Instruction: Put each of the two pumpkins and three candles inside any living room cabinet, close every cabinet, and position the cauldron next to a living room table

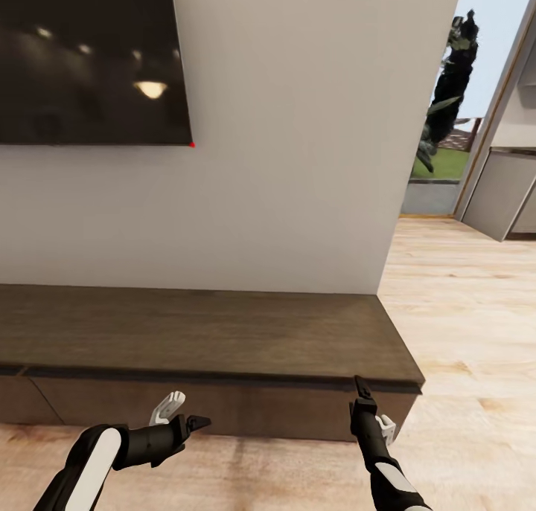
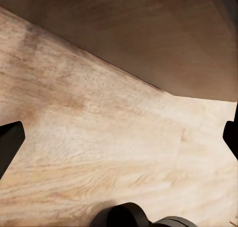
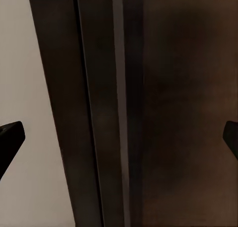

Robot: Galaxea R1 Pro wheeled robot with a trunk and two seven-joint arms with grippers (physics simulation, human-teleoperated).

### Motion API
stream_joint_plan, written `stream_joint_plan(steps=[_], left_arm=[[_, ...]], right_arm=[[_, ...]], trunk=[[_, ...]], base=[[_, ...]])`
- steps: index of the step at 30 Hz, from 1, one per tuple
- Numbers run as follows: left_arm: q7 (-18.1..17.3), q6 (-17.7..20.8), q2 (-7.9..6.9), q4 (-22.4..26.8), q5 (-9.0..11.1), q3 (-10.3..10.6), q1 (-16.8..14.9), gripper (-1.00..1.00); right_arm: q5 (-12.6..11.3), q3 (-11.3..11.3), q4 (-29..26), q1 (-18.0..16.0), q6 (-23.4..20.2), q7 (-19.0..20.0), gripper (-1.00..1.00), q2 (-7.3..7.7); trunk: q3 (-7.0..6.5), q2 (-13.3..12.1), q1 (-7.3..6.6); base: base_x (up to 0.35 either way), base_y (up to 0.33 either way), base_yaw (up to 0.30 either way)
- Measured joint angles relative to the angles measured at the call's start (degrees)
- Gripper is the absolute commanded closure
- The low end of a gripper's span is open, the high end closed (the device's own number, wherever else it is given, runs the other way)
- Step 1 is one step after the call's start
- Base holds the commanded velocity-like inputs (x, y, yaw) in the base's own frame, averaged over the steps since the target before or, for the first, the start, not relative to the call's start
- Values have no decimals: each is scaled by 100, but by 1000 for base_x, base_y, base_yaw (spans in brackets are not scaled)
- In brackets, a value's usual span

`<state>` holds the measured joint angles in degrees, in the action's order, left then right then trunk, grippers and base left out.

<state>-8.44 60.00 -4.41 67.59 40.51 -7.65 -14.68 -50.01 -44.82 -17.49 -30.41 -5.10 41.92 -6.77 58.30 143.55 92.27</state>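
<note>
Both grippers, left (image 1: 186, 413) and right (image 1: 370, 407), gape empty before the shut cabinet (image 1: 201, 332); progress on stowing cannot be judged.

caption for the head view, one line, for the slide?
Robot faces the closed dark wooden cabinet under a wall TV, left gripper and right gripper open and empty at its front.

Even soft light, lamp glare on the screen (image 1: 89, 57).
</note>
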Motion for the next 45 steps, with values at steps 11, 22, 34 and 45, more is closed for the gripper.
stream_joint_plan(steps=[11,22,34,45], left_arm=[[0,0,1,0,0,0,0,-100],[0,0,1,1,1,0,0,-100],[0,0,9,1,1,0,0,-100],[0,0,10,0,1,0,0,-100]], right_arm=[[0,-1,0,0,-5,0,-100,0],[58,-23,13,7,28,-61,100,0],[43,-12,7,6,22,-25,100,0],[31,-5,4,1,12,-57,100,0]], trunk=[[0,0,0],[2,-1,1],[1,0,1],[0,-1,1]], base=[[7,-2,0],[0,0,0],[0,0,0],[-41,0,0]])
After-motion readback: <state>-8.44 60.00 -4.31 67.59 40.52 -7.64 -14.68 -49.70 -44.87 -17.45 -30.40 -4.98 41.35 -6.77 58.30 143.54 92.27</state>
